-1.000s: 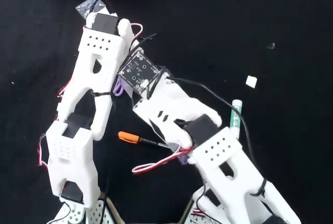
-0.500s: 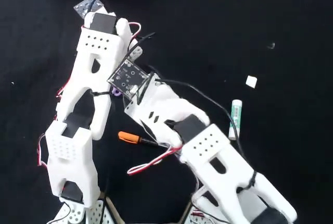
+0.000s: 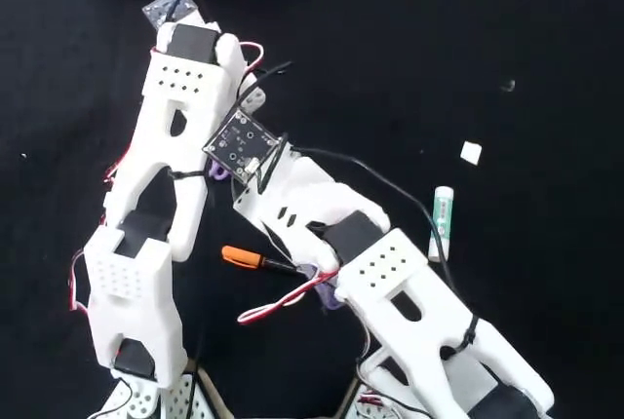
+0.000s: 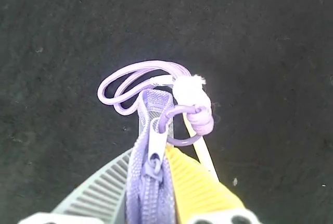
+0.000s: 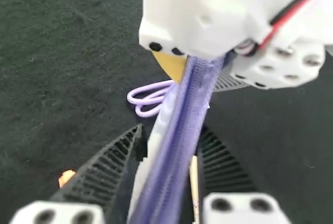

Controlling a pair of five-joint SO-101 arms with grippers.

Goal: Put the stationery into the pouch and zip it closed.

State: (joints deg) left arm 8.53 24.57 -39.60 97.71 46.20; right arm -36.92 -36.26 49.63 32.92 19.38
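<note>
Left gripper [image 4: 154, 168] pinches the pouch [image 4: 150, 105] by its end, cord [image 4: 200, 120] just past its tips. Right gripper [image 5: 169, 141] straddles the pouch, jaws part-spread. High view adds a pen [image 3: 255, 260] in front of it.

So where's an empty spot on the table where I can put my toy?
The far right is bare, past the eraser and glue stick. So is the back strip between the left arm and the eraser, and the left edge. The middle is crowded: both arms meet over the pouch, with the orange pen beside them.
</note>
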